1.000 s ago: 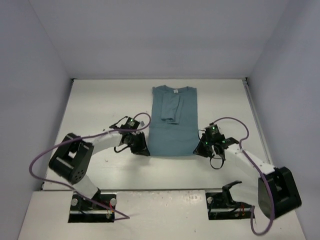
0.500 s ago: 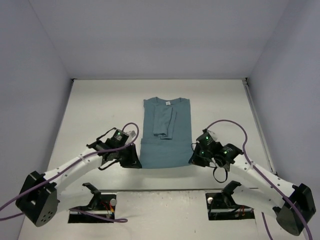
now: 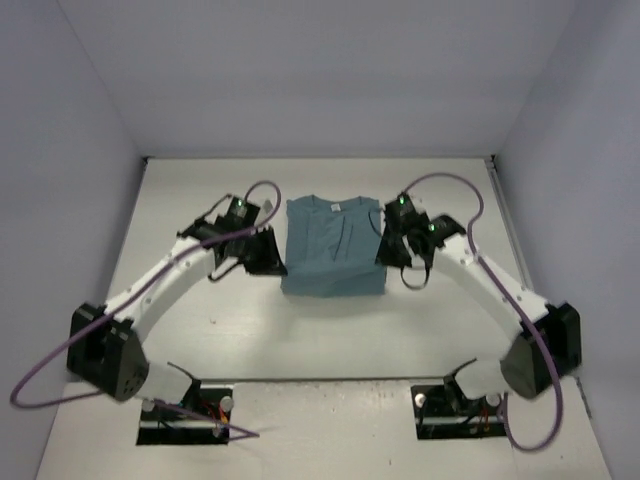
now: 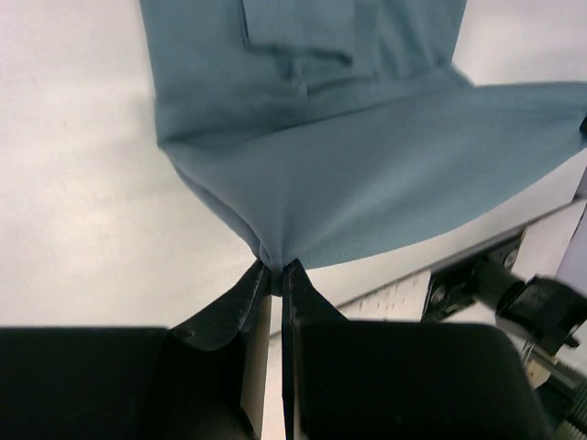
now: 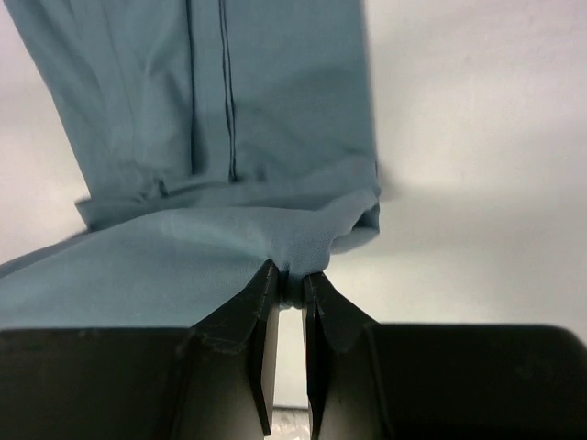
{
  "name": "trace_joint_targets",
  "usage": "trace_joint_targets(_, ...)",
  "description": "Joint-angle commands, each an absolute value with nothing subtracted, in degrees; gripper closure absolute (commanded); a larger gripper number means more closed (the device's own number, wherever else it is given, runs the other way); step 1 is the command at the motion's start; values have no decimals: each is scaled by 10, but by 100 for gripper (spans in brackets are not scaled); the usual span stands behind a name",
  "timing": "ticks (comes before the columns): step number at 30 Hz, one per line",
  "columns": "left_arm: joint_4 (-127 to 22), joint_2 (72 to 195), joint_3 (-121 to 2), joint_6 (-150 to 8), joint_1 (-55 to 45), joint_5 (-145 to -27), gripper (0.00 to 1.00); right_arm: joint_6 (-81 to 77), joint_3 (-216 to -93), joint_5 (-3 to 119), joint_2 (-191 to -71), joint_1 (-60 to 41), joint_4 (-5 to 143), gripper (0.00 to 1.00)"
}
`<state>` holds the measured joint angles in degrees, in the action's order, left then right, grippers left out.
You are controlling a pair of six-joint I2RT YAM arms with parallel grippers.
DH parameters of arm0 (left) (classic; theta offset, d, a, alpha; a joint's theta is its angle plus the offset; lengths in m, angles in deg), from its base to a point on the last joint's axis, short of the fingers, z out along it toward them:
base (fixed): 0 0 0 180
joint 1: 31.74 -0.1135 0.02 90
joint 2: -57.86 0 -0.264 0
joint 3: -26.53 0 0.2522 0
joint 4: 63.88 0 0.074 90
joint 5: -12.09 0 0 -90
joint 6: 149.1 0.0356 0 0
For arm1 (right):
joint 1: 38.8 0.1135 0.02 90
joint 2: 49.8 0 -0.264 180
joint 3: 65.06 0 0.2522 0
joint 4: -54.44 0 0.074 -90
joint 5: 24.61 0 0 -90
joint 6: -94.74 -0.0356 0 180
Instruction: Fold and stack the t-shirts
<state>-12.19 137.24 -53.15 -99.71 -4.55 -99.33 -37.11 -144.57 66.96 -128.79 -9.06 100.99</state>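
Note:
The teal-blue t-shirt (image 3: 332, 258) lies mid-table, sleeves folded in, with its bottom half lifted and carried over toward the collar. My left gripper (image 3: 272, 262) is shut on the shirt's left hem corner; in the left wrist view the cloth (image 4: 367, 183) fans out from the pinched tips (image 4: 277, 268). My right gripper (image 3: 384, 252) is shut on the right hem corner; in the right wrist view the fabric (image 5: 183, 257) bunches at the tips (image 5: 292, 280). The small white label (image 3: 337, 206) shows at the collar.
The white table (image 3: 200, 330) is bounded by grey walls on three sides. Purple cables loop above both wrists. The arm bases and mounting plates sit at the near edge.
Both grippers have carried the shirt's hem from the near edge toward the collar, doubling the shirt over. The visible shirt is now about three-quarters as long.

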Motion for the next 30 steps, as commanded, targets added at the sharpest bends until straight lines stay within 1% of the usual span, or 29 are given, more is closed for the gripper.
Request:
trace_joint_targets(1, -118, 1449, -657, -952, -89, -1014, 100, -286, -1564, 660, -1358, -127, 1017, 100)
trace_joint_targets(6, -105, 1511, -750, -943, -113, -1036, 100, -264, -1643, 625, -1442, -146, 1018, 100)
trace_joint_targets(17, -106, 1663, -895, -943, -142, -1076, 100, -235, -1779, 588, -1586, -192, 1017, 100)
trace_joint_targets(26, -106, 1805, -1016, -949, -165, -1104, 100, -220, -1819, 561, -1672, -245, 1015, 100)
trace_joint_targets(30, -107, 1854, -1084, -954, -173, -1120, 100, -219, -1866, 540, -1717, -262, 1014, 99)
